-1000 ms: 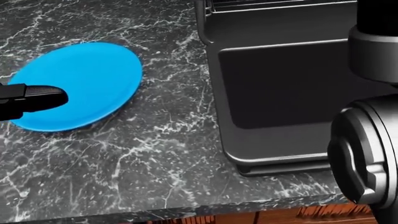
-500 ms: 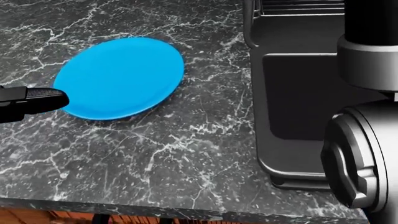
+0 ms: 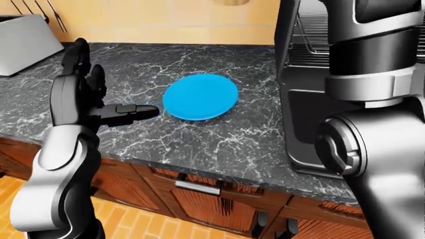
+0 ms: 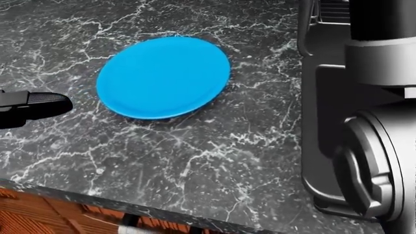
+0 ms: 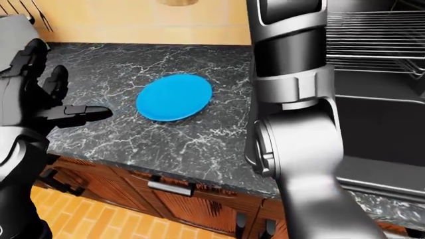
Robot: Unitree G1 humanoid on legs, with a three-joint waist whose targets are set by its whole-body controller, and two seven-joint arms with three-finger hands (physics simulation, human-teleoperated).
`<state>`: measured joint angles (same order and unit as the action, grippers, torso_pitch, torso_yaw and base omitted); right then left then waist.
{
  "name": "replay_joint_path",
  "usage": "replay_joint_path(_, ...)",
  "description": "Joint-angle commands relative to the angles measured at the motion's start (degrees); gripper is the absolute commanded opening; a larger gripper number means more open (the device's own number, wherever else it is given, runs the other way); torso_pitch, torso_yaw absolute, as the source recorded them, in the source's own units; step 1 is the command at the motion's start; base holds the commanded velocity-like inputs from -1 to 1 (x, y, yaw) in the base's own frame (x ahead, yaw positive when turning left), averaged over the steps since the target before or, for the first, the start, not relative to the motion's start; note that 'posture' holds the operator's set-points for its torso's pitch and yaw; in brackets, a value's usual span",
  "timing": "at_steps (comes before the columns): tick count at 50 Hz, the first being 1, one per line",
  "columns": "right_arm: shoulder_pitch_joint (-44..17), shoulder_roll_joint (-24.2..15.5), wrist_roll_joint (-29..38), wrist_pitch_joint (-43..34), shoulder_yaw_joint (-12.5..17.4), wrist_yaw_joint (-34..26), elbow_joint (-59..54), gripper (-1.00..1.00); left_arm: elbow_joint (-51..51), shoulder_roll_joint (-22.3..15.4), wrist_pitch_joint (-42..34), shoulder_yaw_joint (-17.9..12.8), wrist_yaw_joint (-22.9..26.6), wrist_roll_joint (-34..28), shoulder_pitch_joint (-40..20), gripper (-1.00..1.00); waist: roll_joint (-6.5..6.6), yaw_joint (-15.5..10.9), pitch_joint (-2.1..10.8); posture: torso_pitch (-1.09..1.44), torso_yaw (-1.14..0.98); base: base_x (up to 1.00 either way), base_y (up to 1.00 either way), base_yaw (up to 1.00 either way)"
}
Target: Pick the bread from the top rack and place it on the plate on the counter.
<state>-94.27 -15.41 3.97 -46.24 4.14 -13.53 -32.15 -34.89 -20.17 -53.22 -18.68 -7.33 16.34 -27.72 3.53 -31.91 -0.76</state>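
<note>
On the counter (image 3: 199, 144), the blue plate (image 3: 200, 96) is lying bare, so placing is still pending. The left hand (image 3: 83, 94) is hovering open and holding nothing. The right hand is reaching up out of sight; bread isn't showing on the rack (image 5: 372, 42).

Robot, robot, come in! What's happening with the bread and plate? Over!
Left robot hand open, empty. Right robot hand out of view, arm raised. Blue plate bare on the counter. Bread barely visible; oven rack partly hidden.

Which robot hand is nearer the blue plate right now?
Left. The left robot hand hangs open just left of the blue plate in the left-eye view; the right arm reaches up, its hand out of view.
</note>
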Motion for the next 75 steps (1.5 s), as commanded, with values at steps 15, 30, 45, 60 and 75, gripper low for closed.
replay_joint_path(15,-3.7,-1.0,0.0,13.4,0.9,2.1,-15.9,-1.0,-1.4,-0.4,2.2,-0.7,0.0,-0.6,-0.7,1.0,-0.15,-3.8,2.04,0.0,0.63,0.0,0.0,0.0)
replay_joint_path(30,-4.1,-1.6,2.2,22.4,1.4,2.9,-30.0,-1.0,-1.3,-0.5,2.0,-0.6,0.1,-0.7,-1.2,1.0,-0.26,-7.5,2.57,0.0,0.7,0.0,0.0,0.0)
replay_joint_path(45,0.2,-0.1,3.0,24.9,1.3,3.3,-31.3,-1.0,-1.4,-0.6,2.4,-0.8,0.3,-0.8,-0.8,1.0,-0.25,-10.9,2.8,0.0,0.78,0.0,0.0,0.0)
replay_joint_path(60,3.1,0.7,4.4,25.6,0.8,4.2,-31.8,-1.0,-1.0,-0.3,5.0,0.0,1.5,-2.7,-0.1,1.0,-0.31,-13.9,2.97,0.0,0.82,0.0,0.0,0.0)
replay_joint_path(75,4.9,0.7,8.1,24.8,0.1,5.2,-32.7,-1.0,-0.5,-0.2,4.9,0.1,1.8,-3.4,-1.0,1.0,-0.47,-15.0,3.11,0.0,0.82,0.0,0.0,0.0)
